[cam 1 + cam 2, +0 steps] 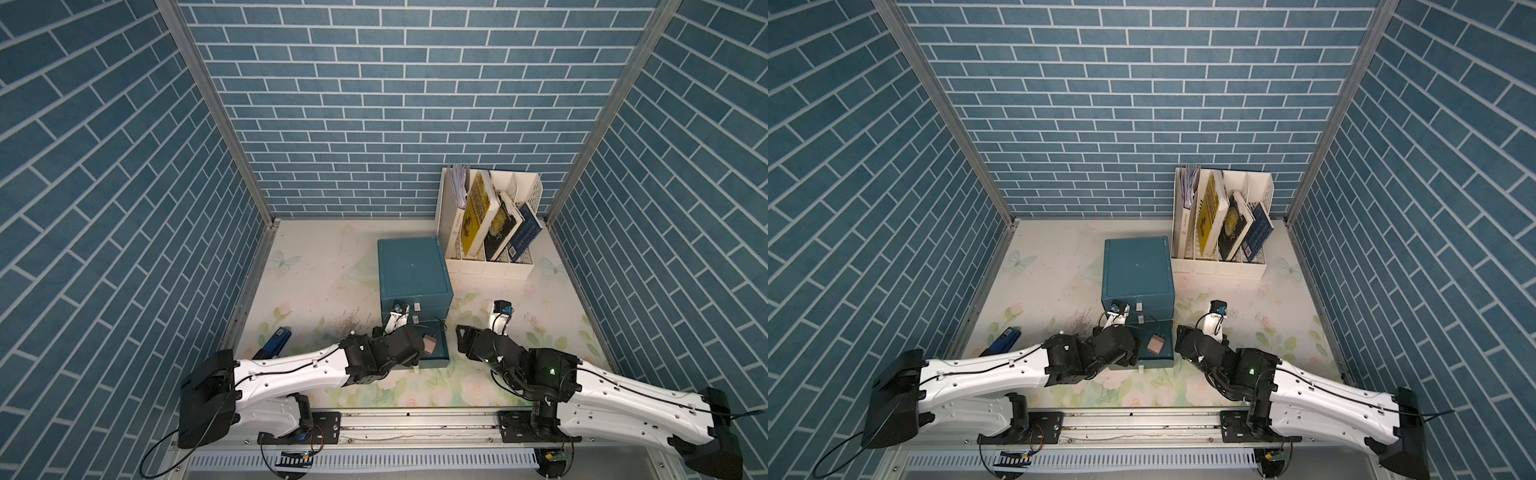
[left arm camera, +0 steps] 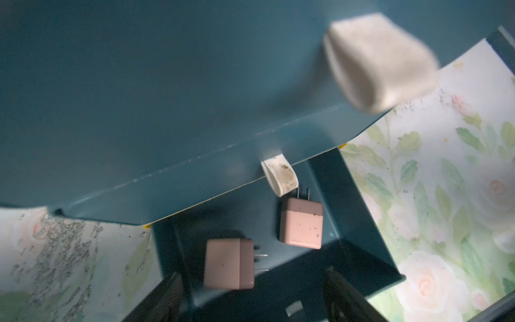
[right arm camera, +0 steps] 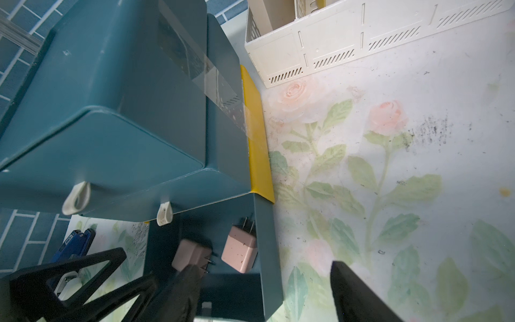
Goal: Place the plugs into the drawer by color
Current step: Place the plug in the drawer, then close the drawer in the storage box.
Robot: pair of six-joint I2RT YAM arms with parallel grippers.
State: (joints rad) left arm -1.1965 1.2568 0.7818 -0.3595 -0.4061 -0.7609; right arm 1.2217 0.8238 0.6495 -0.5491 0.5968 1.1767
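The teal drawer chest (image 1: 411, 270) stands mid-table with its bottom drawer (image 1: 436, 362) pulled out. One pink plug (image 2: 301, 223) lies on the drawer floor by the right wall, prongs toward the chest; it also shows in both top views (image 1: 1155, 345). A second pink plug (image 2: 228, 263), blurred, is over the drawer floor between the fingers of my left gripper (image 2: 253, 302), which is open, and neither finger touches it. I cannot tell whether it rests on the floor. My right gripper (image 3: 273, 295) is open and holds nothing, straddling the drawer's right wall (image 3: 264, 237).
The two upper drawers are shut, each with a white tab pull (image 1: 417, 307). A white book rack (image 1: 490, 259) with books stands behind and right of the chest. A blue object (image 1: 276, 338) lies near the left wall. Blue brick walls enclose the floral tabletop (image 1: 316, 282).
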